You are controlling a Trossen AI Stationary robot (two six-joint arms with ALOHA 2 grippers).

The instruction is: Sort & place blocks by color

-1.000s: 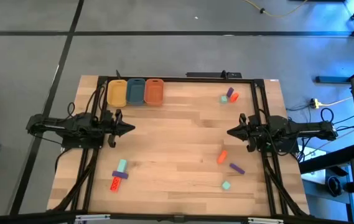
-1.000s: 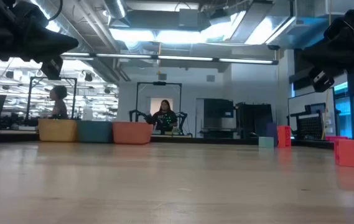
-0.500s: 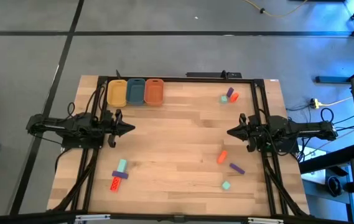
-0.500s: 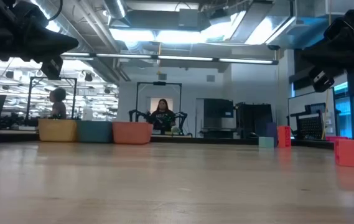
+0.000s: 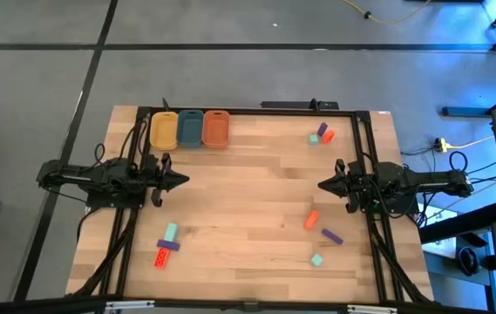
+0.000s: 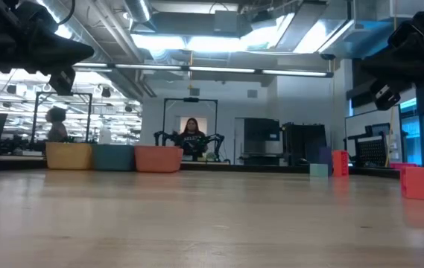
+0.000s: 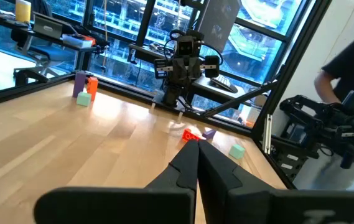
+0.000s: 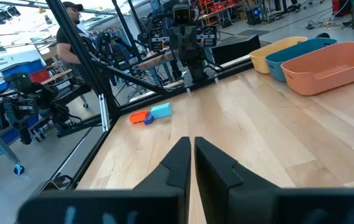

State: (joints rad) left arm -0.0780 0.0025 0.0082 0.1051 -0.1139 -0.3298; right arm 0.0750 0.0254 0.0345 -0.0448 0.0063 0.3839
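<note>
Small blocks are on the wooden table in three groups. At the far right are a purple block, an orange one and a teal one. At the near right are orange, purple and teal blocks. At the near left are teal, purple and orange-red blocks. My left gripper is shut at the table's left side, level and above the wood. My right gripper is shut at the right side, facing it. Neither holds anything.
Three tubs stand in a row at the far left edge: yellow, blue and orange. Black frame rails run along the table's sides. Bare wood lies between the two grippers. People show in the room beyond.
</note>
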